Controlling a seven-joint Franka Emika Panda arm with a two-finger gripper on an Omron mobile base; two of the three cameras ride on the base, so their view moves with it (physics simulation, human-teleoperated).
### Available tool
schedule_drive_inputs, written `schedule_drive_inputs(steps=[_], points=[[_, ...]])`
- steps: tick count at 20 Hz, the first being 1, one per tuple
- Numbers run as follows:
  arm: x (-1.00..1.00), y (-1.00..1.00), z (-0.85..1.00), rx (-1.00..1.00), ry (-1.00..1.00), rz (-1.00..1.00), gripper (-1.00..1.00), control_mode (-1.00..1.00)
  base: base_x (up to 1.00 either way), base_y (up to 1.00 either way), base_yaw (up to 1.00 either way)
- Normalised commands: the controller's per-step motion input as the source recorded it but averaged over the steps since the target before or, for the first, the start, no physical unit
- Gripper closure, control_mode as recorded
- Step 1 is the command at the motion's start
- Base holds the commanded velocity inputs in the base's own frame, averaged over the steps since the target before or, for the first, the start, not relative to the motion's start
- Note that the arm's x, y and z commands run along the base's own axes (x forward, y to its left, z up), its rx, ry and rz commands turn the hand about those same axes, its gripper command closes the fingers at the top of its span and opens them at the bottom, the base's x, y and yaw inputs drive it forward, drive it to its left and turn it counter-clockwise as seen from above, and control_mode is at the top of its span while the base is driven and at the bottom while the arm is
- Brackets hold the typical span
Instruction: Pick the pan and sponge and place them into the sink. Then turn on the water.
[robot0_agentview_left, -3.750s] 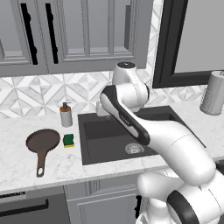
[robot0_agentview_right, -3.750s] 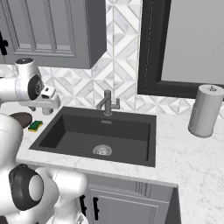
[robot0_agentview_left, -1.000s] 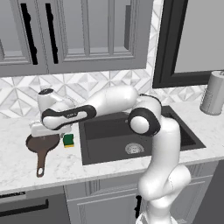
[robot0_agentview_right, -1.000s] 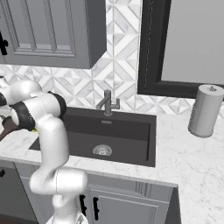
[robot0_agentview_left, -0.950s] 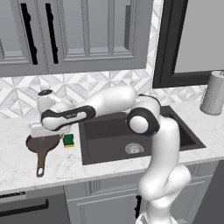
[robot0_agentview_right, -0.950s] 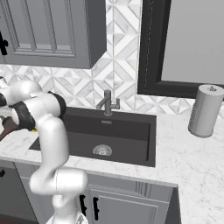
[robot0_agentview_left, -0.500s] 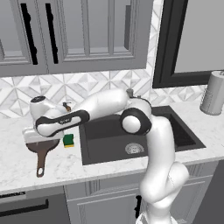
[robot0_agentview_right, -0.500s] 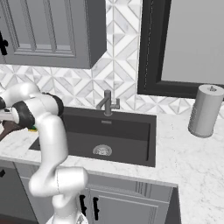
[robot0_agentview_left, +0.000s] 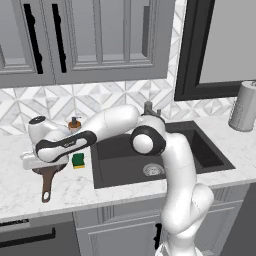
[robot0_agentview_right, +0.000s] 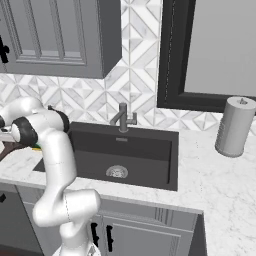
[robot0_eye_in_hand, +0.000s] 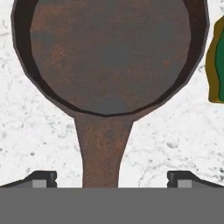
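Note:
The dark-brown pan (robot0_eye_in_hand: 109, 52) lies on the white marble counter, its handle (robot0_eye_in_hand: 103, 153) running down between my fingertips (robot0_eye_in_hand: 42, 178). My gripper (robot0_eye_in_hand: 111, 180) is open and straddles the handle near the pan's bowl, with nothing held. In the left base view the hand (robot0_agentview_left: 39, 159) hangs low over the pan, and the handle (robot0_agentview_left: 46, 186) sticks out toward the counter's front. The green sponge (robot0_agentview_left: 78, 160) with its yellow layer (robot0_eye_in_hand: 217, 61) lies just right of the pan. The dark sink (robot0_agentview_left: 195, 150) is to the right, with the grey faucet (robot0_agentview_right: 122, 119) behind it and no stream running.
A tan soap dispenser (robot0_agentview_left: 75, 123) stands behind the sponge by the backsplash. A grey paper towel roll (robot0_agentview_right: 235, 127) stands on the counter right of the sink. My white arm (robot0_agentview_left: 115, 125) stretches across the sink's left part. Wall cabinets hang above.
The hand has swung further left and sunk lower over the pan. Pan and sponge have not moved, and the jaws have stayed open.

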Motion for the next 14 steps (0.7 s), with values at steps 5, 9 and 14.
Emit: schedule_drive_inputs(steps=[5,9,14], points=[[0.00,0.05,-0.24,0.00,0.00,0.00,-1.00,-1.00,0.00,0.00,0.00],[-0.02,0.00,-0.19,0.00,0.00,0.00,-1.00,-1.00,0.00,0.00,0.00],[0.00,0.00,-0.17,0.00,0.00,0.00,-1.00,-1.00,0.00,0.00,0.00]])
